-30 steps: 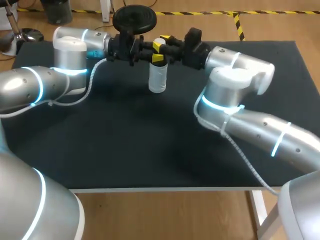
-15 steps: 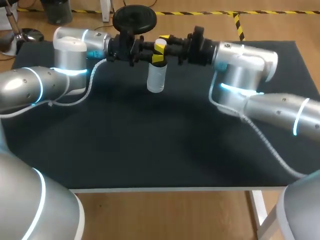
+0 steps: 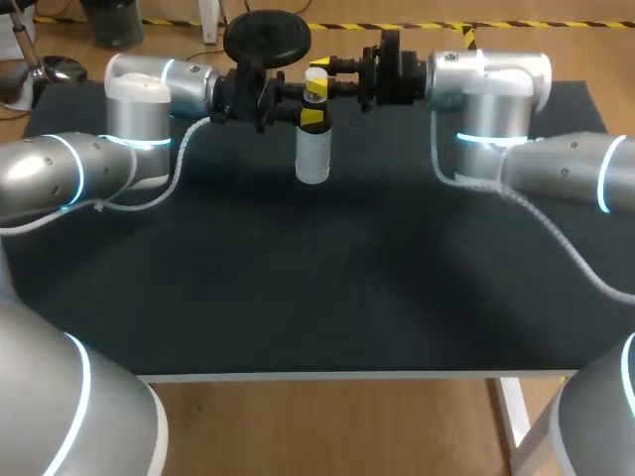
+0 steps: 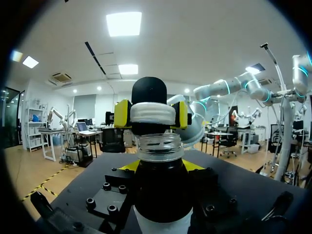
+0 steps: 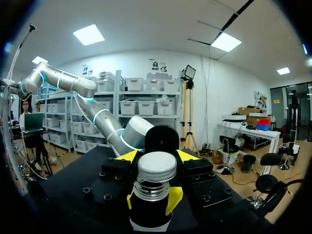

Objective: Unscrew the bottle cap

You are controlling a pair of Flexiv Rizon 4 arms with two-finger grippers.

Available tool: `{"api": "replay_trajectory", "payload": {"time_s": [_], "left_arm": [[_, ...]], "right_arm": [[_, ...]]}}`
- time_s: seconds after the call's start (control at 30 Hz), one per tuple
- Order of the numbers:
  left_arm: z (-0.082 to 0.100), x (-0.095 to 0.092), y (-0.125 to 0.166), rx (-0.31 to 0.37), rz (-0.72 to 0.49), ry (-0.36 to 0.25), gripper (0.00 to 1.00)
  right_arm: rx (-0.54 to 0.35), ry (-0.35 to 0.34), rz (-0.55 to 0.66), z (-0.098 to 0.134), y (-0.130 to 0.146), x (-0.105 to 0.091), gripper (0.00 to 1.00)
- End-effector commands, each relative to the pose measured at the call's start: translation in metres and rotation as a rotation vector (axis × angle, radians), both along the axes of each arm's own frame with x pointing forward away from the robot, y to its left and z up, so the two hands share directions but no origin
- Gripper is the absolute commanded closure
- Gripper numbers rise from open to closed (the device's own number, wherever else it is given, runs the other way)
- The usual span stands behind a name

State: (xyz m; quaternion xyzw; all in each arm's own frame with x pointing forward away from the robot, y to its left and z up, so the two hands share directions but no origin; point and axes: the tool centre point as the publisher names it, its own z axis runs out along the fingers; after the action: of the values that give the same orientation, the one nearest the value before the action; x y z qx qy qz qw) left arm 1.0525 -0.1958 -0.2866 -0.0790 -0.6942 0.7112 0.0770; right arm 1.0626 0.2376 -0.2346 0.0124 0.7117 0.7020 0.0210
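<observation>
Table (image 3: 317, 278): black surface filling most of the head view. Both arms meet over its far side, upper centre of the frame.
Left arm (image 3: 60, 174): enters at the left edge of the head view and runs to the upper centre. The wrist is level and points right.
Right arm (image 3: 556, 178): enters at the right edge and bends at the upper right. The wrist is level and points left, facing the left arm's wrist.
Bottle (image 3: 313, 159): white-bodied and upright, in the upper centre of the head view between the two wrists. Whether its base touches the table cannot be told.
Left gripper (image 3: 312, 104): pinching the bottle just below the neck, with one yellow-tipped finger on each side of it.
Right gripper (image 3: 317, 71): pinching the cap directly above the left gripper. In the left wrist view its yellow tips (image 4: 123, 113) press the cap from two opposite sides.
Neck (image 4: 158, 146): threaded, with the threads bare, rising ahead of the left gripper's fingers.
Cap (image 4: 153, 112): white, directly above the neck. In the left wrist view a narrow dark gap separates its lower edge from the neck rim.
</observation>
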Motion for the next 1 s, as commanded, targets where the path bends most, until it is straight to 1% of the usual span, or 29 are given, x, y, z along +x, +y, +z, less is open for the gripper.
{"api": "replay_trajectory", "payload": {"time_s": [0.03,0.13,0.23,0.33,0.4,0.43,0.5,0.57,0.73,0.8,0.93,1.0], "left_arm": [[-0.001,0.001,0.0,-0.001,-0.003,-0.001,1.0],[-0.001,0.001,0.0,-0.001,-0.003,-0.001,1.0],[-0.001,0.001,0.0,-0.001,-0.003,-0.001,1.0],[-0.001,0.001,0.0,-0.001,-0.003,-0.001,1.0],[-0.001,0.001,0.0,-0.001,-0.003,-0.001,1.0],[-0.001,0.001,0.0,-0.001,-0.003,-0.001,1.0],[-0.001,0.001,0.0,-0.001,-0.003,-0.001,1.0],[-0.001,0.001,0.0,-0.001,-0.003,-0.001,1.0],[-0.001,0.001,0.0,-0.001,-0.003,-0.001,1.0],[-0.001,0.001,0.0,-0.001,-0.003,-0.001,1.0],[-0.001,0.001,0.0,-0.001,-0.003,-0.001,1.0],[-0.001,0.001,0.0,-0.001,-0.003,-0.001,1.0]], "right_arm": [[-0.012,-0.002,0.215,0.009,-0.006,0.006,1.0],[-0.024,-0.02,0.191,0.018,-0.014,0.011,1.0],[-0.041,-0.029,0.152,0.027,-0.031,0.019,1.0],[-0.091,-0.024,0.109,0.032,-0.057,0.028,1.0],[-0.12,-0.013,0.075,0.031,-0.077,0.03,1.0],[-0.153,-0.006,0.048,0.028,-0.09,0.032,1.0],[-0.187,0.01,0.013,0.022,-0.115,0.032,1.0],[-0.199,0.032,-0.017,0.014,-0.137,0.03,1.0],[-0.264,0.082,-0.048,-0.013,-0.179,0.017,1.0],[-0.246,0.1,-0.067,-0.025,-0.191,0.011,1.0],[-0.273,0.124,-0.077,-0.053,-0.204,-0.001,1.0],[-0.243,0.128,-0.096,-0.064,-0.207,-0.005,1.0]]}}
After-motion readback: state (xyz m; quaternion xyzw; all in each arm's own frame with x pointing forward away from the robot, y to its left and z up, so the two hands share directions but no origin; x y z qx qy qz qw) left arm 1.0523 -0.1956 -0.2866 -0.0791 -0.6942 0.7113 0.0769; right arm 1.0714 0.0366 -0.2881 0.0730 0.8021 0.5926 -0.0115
